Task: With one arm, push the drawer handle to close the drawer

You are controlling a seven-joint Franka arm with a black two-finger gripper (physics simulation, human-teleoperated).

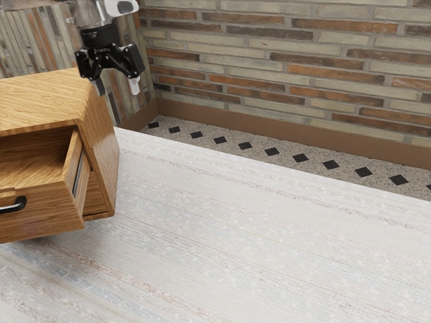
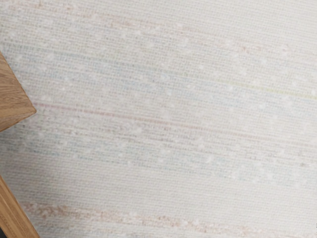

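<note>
Drwr [image 1: 50, 212] open, blk hndl [image 1: 16, 206] well apart from fingers [image 1: 135, 85].

The bench [image 1: 269, 256] has a pale, woven-looking top with faint blue and reddish stripes. Beyond it runs a speckled floor [image 1: 258, 148] with dark diamonds [image 1: 300, 158], then a brown baseboard [image 1: 283, 130] below a wall [image 1: 303, 60] of narrow grey, cream and orange-brown bricks.

One cabinet [image 1: 40, 101], one drawer [image 1: 50, 217], one handle [image 1: 15, 204], one tool [image 1: 117, 87], one table [image 1: 269, 235].
</note>
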